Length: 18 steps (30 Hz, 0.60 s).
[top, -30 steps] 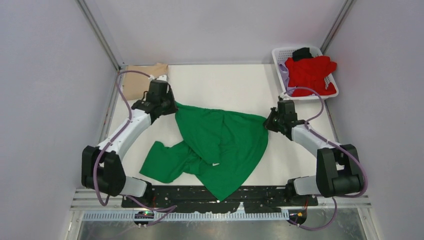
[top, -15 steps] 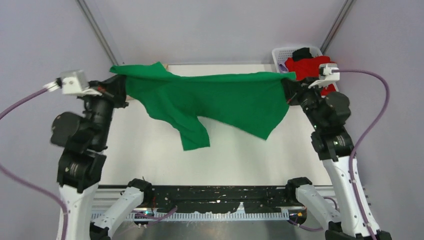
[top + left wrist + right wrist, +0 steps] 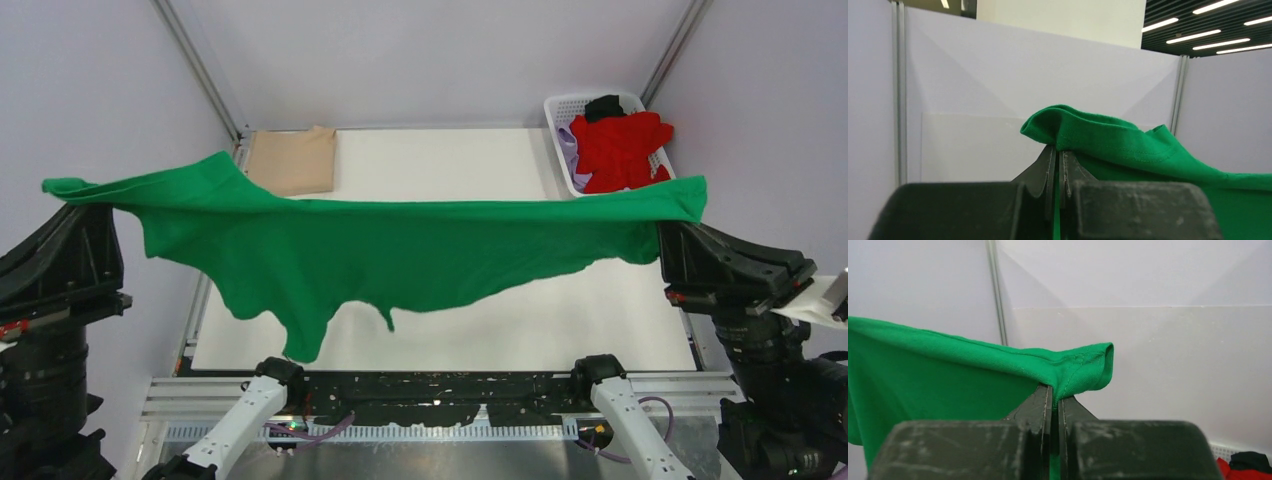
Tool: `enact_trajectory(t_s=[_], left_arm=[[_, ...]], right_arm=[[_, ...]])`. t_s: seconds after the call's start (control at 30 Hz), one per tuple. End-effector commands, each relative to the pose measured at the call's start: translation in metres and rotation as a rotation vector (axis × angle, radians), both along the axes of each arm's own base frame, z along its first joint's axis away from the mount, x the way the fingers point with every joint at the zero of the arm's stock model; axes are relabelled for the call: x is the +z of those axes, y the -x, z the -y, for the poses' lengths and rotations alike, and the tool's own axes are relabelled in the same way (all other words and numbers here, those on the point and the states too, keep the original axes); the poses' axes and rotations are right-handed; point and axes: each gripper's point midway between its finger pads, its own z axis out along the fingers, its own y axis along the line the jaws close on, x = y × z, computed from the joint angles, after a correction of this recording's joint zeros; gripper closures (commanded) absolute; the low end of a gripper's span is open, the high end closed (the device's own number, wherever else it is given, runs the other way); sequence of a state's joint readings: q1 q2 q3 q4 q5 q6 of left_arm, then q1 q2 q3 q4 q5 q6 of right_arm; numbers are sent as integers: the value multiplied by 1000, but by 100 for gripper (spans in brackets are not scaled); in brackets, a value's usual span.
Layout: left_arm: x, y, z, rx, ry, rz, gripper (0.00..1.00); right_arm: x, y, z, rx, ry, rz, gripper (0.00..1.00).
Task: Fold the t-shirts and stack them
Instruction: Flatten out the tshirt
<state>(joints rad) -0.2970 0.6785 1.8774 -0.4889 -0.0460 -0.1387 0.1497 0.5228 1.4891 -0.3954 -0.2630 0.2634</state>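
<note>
I have the green shirt (image 3: 400, 250) strung in the air between my two grippers. Its long axis runs straight across from left to right, the top edge is nearly level, and the body and a sleeve sag below that line toward the arm bases. The left gripper (image 3: 1057, 165) is clamped tight on one end, with a roll of cloth bunched just above its tips. The right gripper (image 3: 1052, 400) is pinched on the other end, a stitched hem curling over its tips. Half a second ago the span was narrower and sat lower and farther back. A second ago the shirt lay crumpled on the table (image 3: 450, 170) with both grippers down at its edges. Since then the arms have come up, outward and toward the overhead camera. Well beyond the left jaws, at the table's far corner, a tan shirt (image 3: 292, 160) lies flat in a neat rectangle. Beyond the right jaws, a basket (image 3: 560, 105) holds a red shirt (image 3: 620, 150) on top, a black garment (image 3: 603, 106) at its far rim and lilac cloth (image 3: 568, 150) along its left wall.
</note>
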Motion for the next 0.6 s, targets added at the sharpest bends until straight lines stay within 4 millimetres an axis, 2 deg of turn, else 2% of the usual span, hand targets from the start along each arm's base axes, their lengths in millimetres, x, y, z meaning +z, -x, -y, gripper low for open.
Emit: enact_trajectory(t_s=[0.0, 0.07, 0.17, 0.27, 0.33, 0.4, 0.47, 0.53, 0.57], left_arm=[[16, 3, -4, 39, -24, 46, 100], [16, -12, -4, 62, -15, 26, 100], [10, -53, -6, 129, -1, -34, 100], [-10, -119, -7, 236, 4, -138, 100], [-36, -173, -8, 329, -2, -238, 100], [-78, -233, -10, 448, -46, -376, 100], [-131, -291, -4, 501, -115, -524, 100], [-195, -348, 11, 478, -194, -675, 100], [-240, -380, 19, 464, -236, -770, 100]], right_arm=[[0, 6, 0, 0, 16, -11, 95], [-1, 1, 2, -15, 20, -16, 95], [-13, -22, 6, -61, 16, -66, 95], [-33, -61, 20, -162, -12, -165, 95], [-58, -94, 25, -217, -10, -255, 95], [-90, -129, 27, -259, 12, -350, 94], [-129, -166, 30, -310, 39, -457, 94], [-174, -203, 33, -355, 67, -579, 93], [-199, -218, 32, -366, 83, -630, 93]])
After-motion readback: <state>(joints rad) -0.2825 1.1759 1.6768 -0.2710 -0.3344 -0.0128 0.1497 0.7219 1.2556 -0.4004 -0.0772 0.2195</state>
